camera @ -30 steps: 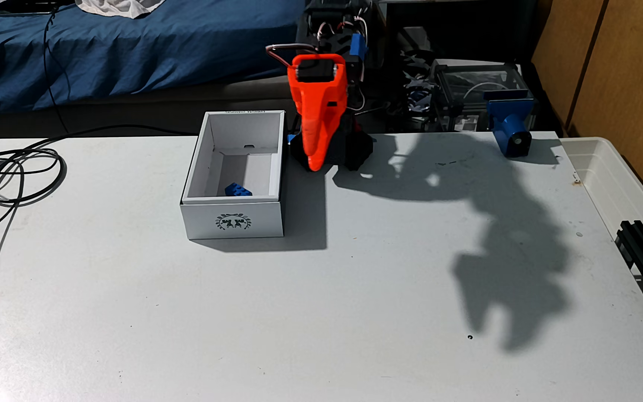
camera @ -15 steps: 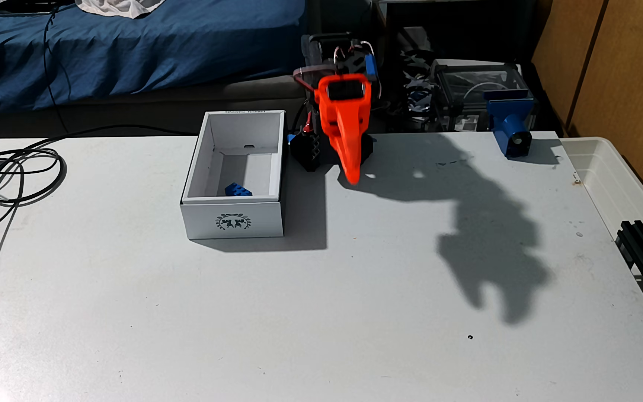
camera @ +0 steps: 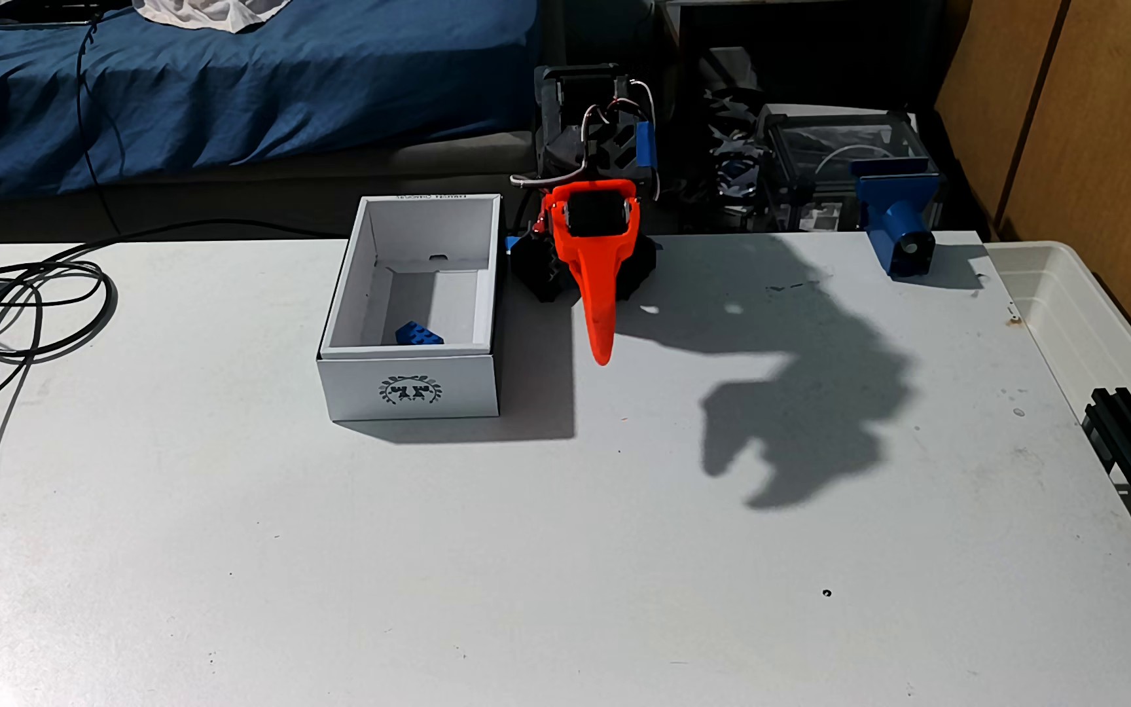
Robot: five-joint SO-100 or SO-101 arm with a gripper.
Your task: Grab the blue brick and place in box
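Jaws lowered, part open, empty; blue brick [camera: 418, 334] inside box [camera: 413, 394], left of them.

blue brick [camera: 419, 334] partly behind box [camera: 409, 398] wall, cables [camera: 19, 309] cut off left

Blue brick [camera: 418, 334]; white box [camera: 409, 398], dark wreath emblem; orange gripper [camera: 601, 356]; pale grey table [camera: 413, 557].

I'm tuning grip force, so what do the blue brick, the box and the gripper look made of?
Blue brick: likely hard moulded plastic, glossy, with round studs on top.
Box: seems thin matte white cardboard, with folded walls and a printed emblem.
Gripper: probably printed orange plastic, matte; any layer lines are too fine to tell.
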